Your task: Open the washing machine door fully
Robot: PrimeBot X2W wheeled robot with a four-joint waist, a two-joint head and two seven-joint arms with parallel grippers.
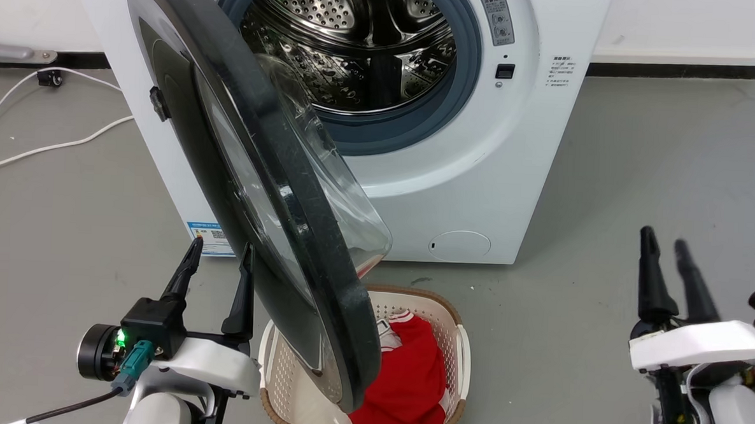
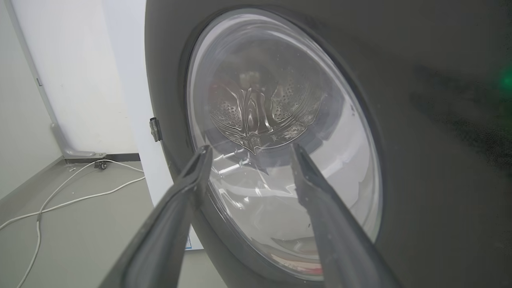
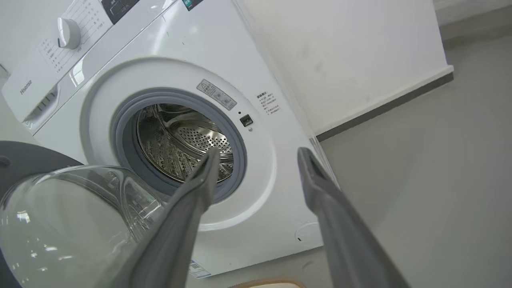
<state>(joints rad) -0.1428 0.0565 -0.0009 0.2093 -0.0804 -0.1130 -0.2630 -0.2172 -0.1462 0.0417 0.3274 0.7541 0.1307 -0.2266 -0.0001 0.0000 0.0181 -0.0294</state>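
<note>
The washing machine door [image 1: 289,189], a big black disc with a clear bulging glass bowl, stands swung out roughly edge-on to me, hinged at the machine's left. Behind it the grey-ringed steel drum opening [image 1: 359,52] lies exposed. My left gripper [image 1: 219,259] is open just left of the door's outer face, its fingers [image 2: 192,188] pointing at the glass window [image 2: 280,152] with nothing between them. My right gripper [image 1: 666,247] is open at the lower right, well away from the door, looking toward the drum [image 3: 180,144] and the glass bowl [image 3: 68,224].
A white laundry basket [image 1: 461,349] holding red clothing [image 1: 408,379] sits on the floor under the door's lower edge. White cables [image 1: 42,146] trail over the grey floor at the left. Open floor [image 1: 641,160] lies right of the machine.
</note>
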